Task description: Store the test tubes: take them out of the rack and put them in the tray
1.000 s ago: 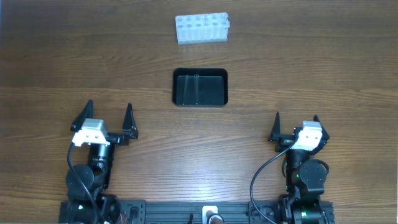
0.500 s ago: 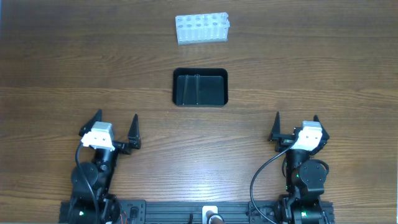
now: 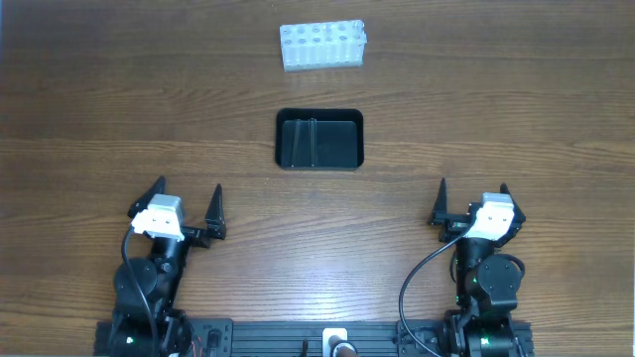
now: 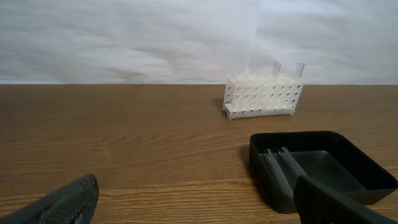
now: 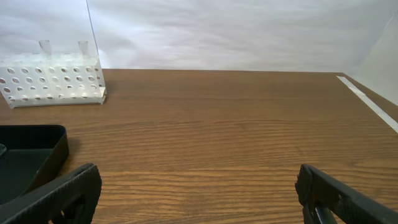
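Observation:
A white test tube rack [image 3: 322,47] stands at the far middle of the table, with two clear tubes [image 4: 300,67] sticking up from one end. Nearer, the black tray [image 3: 342,144] holds two clear tubes [image 3: 308,142] lying side by side. In the left wrist view the rack [image 4: 264,96] is behind the tray [image 4: 323,180]; the right wrist view has the rack [image 5: 53,81] and a corner of the tray [image 5: 37,146]. My left gripper [image 3: 189,193] and right gripper [image 3: 472,193] both stand open with nothing in them, near their bases and well short of the tray.
The brown wooden table stretches bare between the grippers and the tray. A pale strip [image 5: 367,102] marks the table's right edge. A white wall backs the far side.
My left arm has drawn back toward its base and shifted slightly right. The right arm, rack and tray have not moved.

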Tool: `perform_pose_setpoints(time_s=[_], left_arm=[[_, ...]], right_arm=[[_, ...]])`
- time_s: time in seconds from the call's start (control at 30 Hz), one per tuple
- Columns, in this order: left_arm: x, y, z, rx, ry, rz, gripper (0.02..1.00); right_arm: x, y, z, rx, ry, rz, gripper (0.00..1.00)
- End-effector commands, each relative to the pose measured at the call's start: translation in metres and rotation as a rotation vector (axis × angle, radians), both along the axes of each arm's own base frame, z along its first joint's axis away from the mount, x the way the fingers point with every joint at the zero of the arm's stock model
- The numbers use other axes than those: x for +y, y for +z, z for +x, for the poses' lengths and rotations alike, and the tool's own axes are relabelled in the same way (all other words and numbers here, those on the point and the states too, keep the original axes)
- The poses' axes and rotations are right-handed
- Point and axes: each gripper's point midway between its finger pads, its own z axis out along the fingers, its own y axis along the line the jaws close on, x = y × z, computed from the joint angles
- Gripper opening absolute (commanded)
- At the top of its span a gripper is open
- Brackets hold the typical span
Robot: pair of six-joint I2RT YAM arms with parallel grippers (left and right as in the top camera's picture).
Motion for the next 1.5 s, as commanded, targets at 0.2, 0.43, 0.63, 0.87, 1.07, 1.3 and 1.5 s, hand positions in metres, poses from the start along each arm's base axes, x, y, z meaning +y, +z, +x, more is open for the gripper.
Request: perform_pose_setpoints(time_s=[0.2,0.43,0.63,0.87,1.07,1.3,1.5], left_arm=[[-0.001,0.000,-0.001,-0.006,-0.011,0.009,1.000],[-0.001,0.000,-0.001,-0.006,-0.011,0.009,1.000],[-0.001,0.000,-0.001,-0.006,-0.011,0.009,1.000],[-0.001,0.000,-0.001,-0.006,-0.011,0.009,1.000],[-0.001,0.000,-0.001,-0.006,-0.011,0.009,0.998],[-0.001,0.000,-0.001,-0.006,-0.011,0.009,0.998],[-0.001,0.000,-0.001,-0.006,-0.011,0.009,0.998]], right_arm=[[-0.001,-0.003,0.000,0.004,-0.001,-0.003,0.991],[-0.001,-0.003,0.000,0.004,-0.001,-0.003,0.993],[-0.001,-0.003,0.000,0.004,-0.001,-0.003,0.993],[-0.001,-0.001,0.000,-0.006,-0.001,-0.003,0.991],[-0.001,0.000,0.000,-0.008,0.000,-0.003,0.991],[0.006,0.021,0.003,-0.087,0.037,0.034,0.991],[0.018,0.050,0.020,-0.100,0.105,0.038,0.993]])
